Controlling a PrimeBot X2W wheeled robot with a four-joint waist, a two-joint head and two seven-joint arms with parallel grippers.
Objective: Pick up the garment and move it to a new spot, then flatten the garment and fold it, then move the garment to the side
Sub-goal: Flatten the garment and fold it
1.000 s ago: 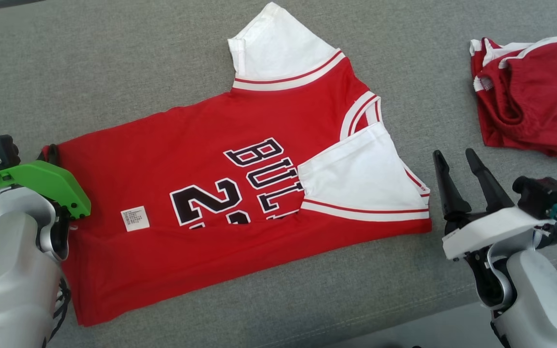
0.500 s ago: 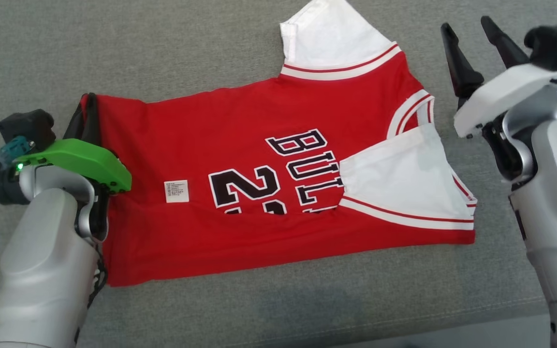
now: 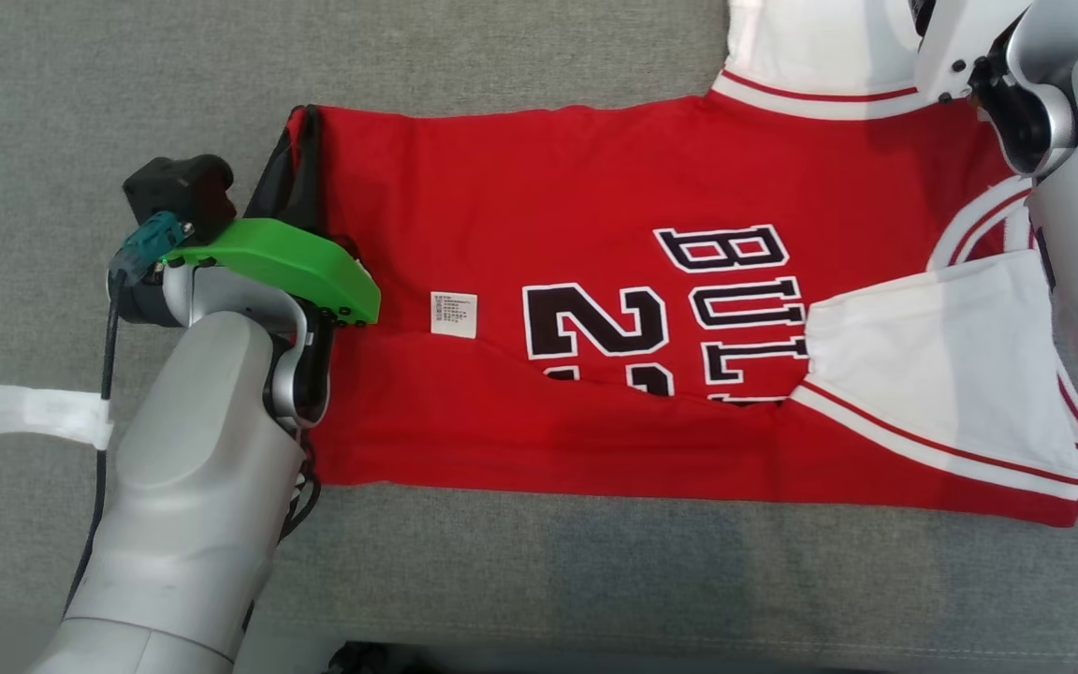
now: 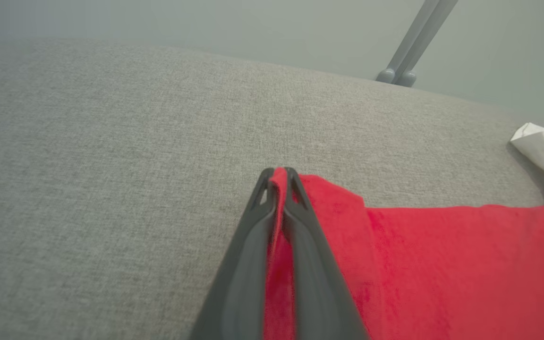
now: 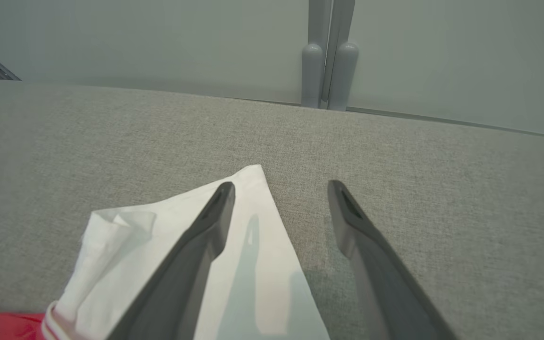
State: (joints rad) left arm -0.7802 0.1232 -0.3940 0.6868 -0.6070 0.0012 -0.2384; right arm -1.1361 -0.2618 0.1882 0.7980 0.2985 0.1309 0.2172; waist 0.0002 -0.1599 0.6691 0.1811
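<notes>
Garment corner newly pinched by left gripper

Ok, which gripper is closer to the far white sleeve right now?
Right. The right gripper is open, with one finger over the white sleeve near its tip. The left gripper is shut on the jersey at its red hem corner, at the opposite end.
</notes>
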